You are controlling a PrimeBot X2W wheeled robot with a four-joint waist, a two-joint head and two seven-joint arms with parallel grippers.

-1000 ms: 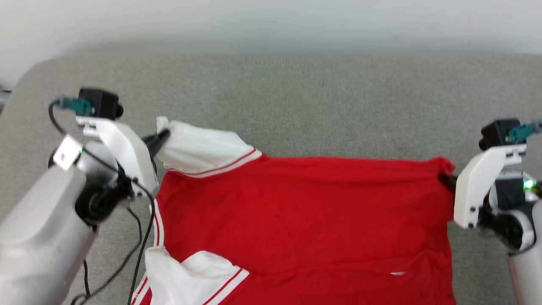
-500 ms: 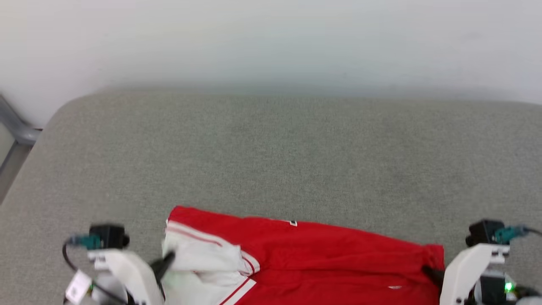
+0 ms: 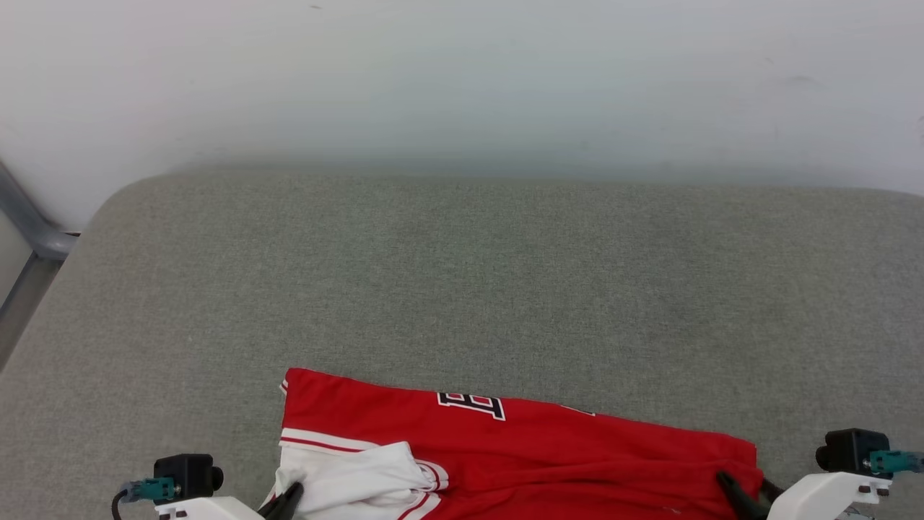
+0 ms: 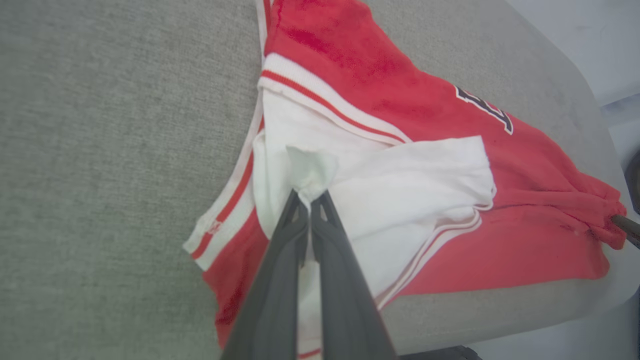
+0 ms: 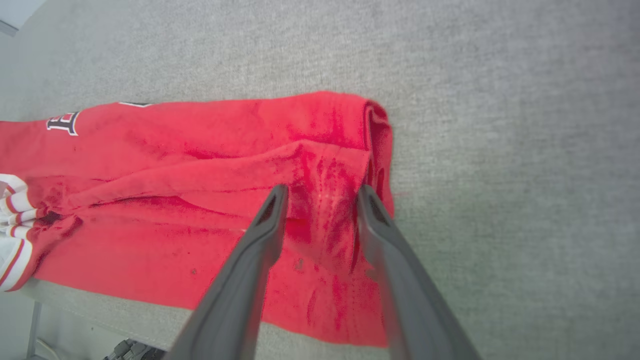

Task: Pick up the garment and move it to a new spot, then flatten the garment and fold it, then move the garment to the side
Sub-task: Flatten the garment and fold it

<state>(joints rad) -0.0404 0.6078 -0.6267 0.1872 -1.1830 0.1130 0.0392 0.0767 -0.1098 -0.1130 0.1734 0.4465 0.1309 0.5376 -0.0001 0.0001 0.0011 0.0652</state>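
The garment [image 3: 520, 448], a red jersey with a white sleeve and black lettering, lies doubled over near the front edge of the grey padded surface [image 3: 462, 274]. My left gripper [image 4: 310, 196] is shut on a pinch of the white sleeve [image 4: 400, 175]; it shows at the lower left of the head view as the left gripper [image 3: 289, 500]. My right gripper [image 5: 320, 200] stands open over the garment's red corner [image 5: 345, 150], its fingers apart with the cloth lying loose beneath them. In the head view the right gripper [image 3: 743, 485] is at the jersey's right end.
A pale wall rises behind the surface. A grey metal frame [image 3: 29, 231] stands past the left corner. The surface's near edge [image 5: 125, 305] runs just below the garment, and bare grey fabric stretches behind it.
The head view has shifted. Both grippers came toward the near edge with the cloth, doubling the jersey so its lettering shows. The right gripper has opened off the red corner.
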